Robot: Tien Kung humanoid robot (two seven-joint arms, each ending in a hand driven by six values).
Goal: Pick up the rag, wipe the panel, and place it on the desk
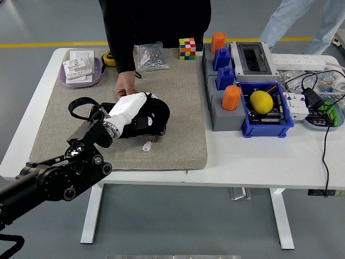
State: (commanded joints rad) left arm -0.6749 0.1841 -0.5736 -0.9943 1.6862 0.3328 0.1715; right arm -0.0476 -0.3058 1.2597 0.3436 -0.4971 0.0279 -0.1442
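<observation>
- You are mid-wipe, as far as I can judge: the rag (152,114), a black cloth, is already off the desk surface proper and bunched under the left hand (129,108), pressed down on what lies beneath it on the grey mat (178,140).
- The panel itself is almost wholly hidden under the rag; only a dark edge shows at the rag's lower rim, so you cannot tell how much of it is wiped.
- Left to do, by my reading: finish the strokes, then set the rag down on the white table (259,162) and let go.
- The left hand's white fingers lie bent over the top of the rag, gripping and pressing it; how tightly they close underneath is not visible.
- A person's hand (126,86) rests on the mat just beyond the rag, touching or nearly touching its far edge, perhaps steadying the panel.
- A small clear object (146,146) lies on the mat just on the near side of the rag.
- Your right hand is not in view.
</observation>
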